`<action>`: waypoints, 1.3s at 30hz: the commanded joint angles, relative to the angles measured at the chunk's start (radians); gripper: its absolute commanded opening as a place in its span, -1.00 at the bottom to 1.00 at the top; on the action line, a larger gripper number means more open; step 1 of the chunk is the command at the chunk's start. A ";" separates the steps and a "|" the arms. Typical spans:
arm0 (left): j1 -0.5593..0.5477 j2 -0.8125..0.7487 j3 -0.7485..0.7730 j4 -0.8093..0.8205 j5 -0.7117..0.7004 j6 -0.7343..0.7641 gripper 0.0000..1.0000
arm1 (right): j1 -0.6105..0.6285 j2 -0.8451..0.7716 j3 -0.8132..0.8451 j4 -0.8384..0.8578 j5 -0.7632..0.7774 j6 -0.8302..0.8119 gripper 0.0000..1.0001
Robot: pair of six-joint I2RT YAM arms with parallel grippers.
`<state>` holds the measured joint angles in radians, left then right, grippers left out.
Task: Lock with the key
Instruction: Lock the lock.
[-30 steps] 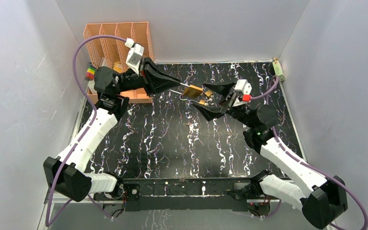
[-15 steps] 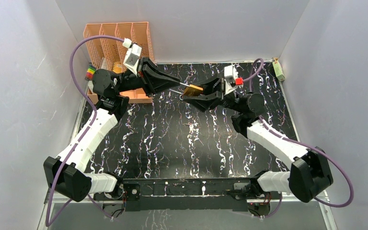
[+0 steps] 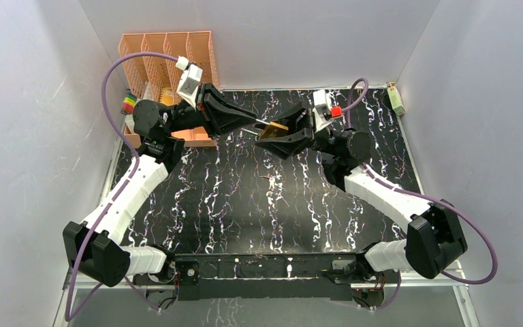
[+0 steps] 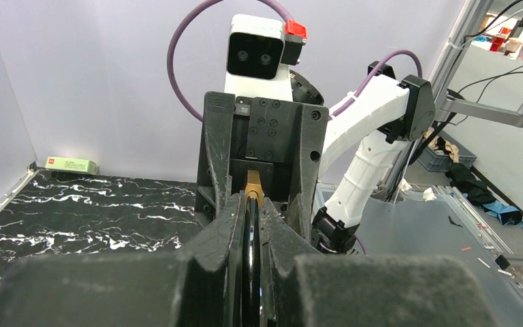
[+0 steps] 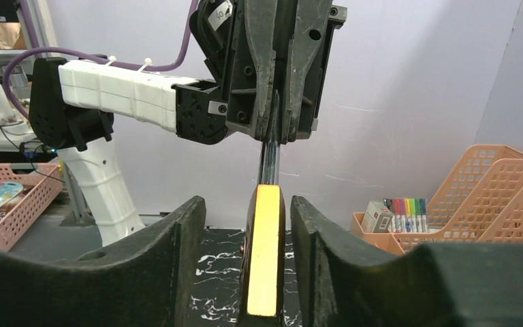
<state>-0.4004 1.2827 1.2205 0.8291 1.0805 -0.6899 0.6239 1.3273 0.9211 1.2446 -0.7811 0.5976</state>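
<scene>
Surface: black table [image 3: 231, 204] with white marble veining, closed in by pale grey walls [image 3: 34, 102] on 3 sides. Back left corner: orange slotted organizer [image 3: 170, 48], with a set of coloured markers [image 3: 129, 102] just beside it. Back right corner: small pale green box [image 3: 396, 101] against the wall. Mid-table: small light object [image 3: 269, 178], too small to identify.

Arms: reach in from the near edge and meet above the rear middle of the table, tips facing each other.

Left gripper [image 3: 253, 122]: pinches tight on the steel shackle [image 5: 270, 160] with no gap showing between the fingers. Holds the brass padlock [image 3: 274, 129] clear of the table by it, body pointing toward the right arm.

Right gripper [image 3: 272, 135]: stands partly open, 1 finger on either side of the padlock body. Right wrist view: a clear gap on one side and a much narrower one on the other. Cannot tell whether that nearer finger touches the brass.

View differences:
- Top view: only one showing the table layout and both arms whole.
- Left wrist view: shows just a sliver of brass [image 4: 253, 185] beyond the closed fingertips, with the right wrist camera square behind it.
- Right wrist view: shows the padlock's narrow edge [image 5: 265, 259] and the shackle, edge-on as a single bar, running up into the left fingers.
</scene>
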 commanded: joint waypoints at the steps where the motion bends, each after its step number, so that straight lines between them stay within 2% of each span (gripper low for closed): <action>1: 0.004 -0.039 0.011 0.082 -0.045 -0.003 -1.00 | 0.004 -0.035 0.052 0.039 0.015 -0.028 0.18; 3: 0.005 -0.039 0.012 0.083 -0.045 -0.003 -1.00 | 0.004 -0.037 0.059 0.021 0.016 -0.037 0.18; 11: 0.004 -0.034 0.002 0.084 -0.037 -0.005 -1.00 | 0.004 -0.019 0.067 0.033 0.026 -0.029 -0.05; 18: 0.004 -0.034 -0.001 0.084 -0.044 -0.003 -1.00 | 0.004 0.002 0.088 0.033 0.029 -0.011 -0.54; 20: 0.003 -0.033 0.000 0.084 -0.044 -0.002 -1.00 | 0.004 0.007 0.092 0.033 0.027 -0.007 -0.79; 21: 0.004 -0.034 0.000 0.084 -0.044 -0.002 -1.00 | 0.005 0.009 0.094 0.031 0.027 -0.006 -1.00; 25: 0.005 -0.039 -0.002 0.078 -0.052 0.002 -1.00 | 0.005 -0.012 0.101 -0.044 0.034 -0.022 -1.00; 27: 0.015 -0.046 0.013 0.025 -0.030 0.028 -1.00 | 0.002 -0.060 0.116 -0.239 0.088 -0.067 -1.00; 28: 0.020 -0.052 0.027 -0.029 -0.003 0.057 -0.72 | 0.000 -0.086 0.140 -0.367 0.106 -0.111 -1.00; 29: 0.024 -0.060 0.046 -0.095 0.025 0.105 -0.31 | 0.000 -0.105 0.171 -0.492 0.102 -0.164 -1.00; 30: 0.028 -0.070 0.072 -0.175 0.040 0.158 0.01 | -0.001 -0.120 0.205 -0.592 0.086 -0.205 -1.00; 31: 0.033 -0.082 0.091 -0.298 0.041 0.220 0.20 | -0.004 -0.131 0.234 -0.682 0.067 -0.238 -1.00; 32: 0.038 -0.095 0.109 -0.376 0.043 0.279 0.69 | -0.010 -0.137 0.263 -0.764 0.029 -0.265 -1.00; 33: 0.044 -0.105 0.125 -0.443 0.056 0.328 0.93 | -0.021 -0.136 0.299 -0.847 -0.017 -0.290 -1.00; 36: 0.074 -0.121 0.167 -0.589 0.162 0.422 0.95 | -0.071 -0.094 0.432 -1.061 -0.252 -0.331 -1.00; 38: 0.101 -0.107 0.189 -0.612 0.288 0.409 0.83 | -0.119 -0.053 0.465 -1.050 -0.425 -0.255 -1.00; 39: 0.115 -0.095 0.193 -0.590 0.360 0.373 0.77 | -0.139 -0.034 0.465 -0.990 -0.492 -0.181 -1.00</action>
<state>-0.3286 1.2018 1.3533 0.3523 1.1957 -0.3683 0.5568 1.2621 1.2808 0.3164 -0.9527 0.3412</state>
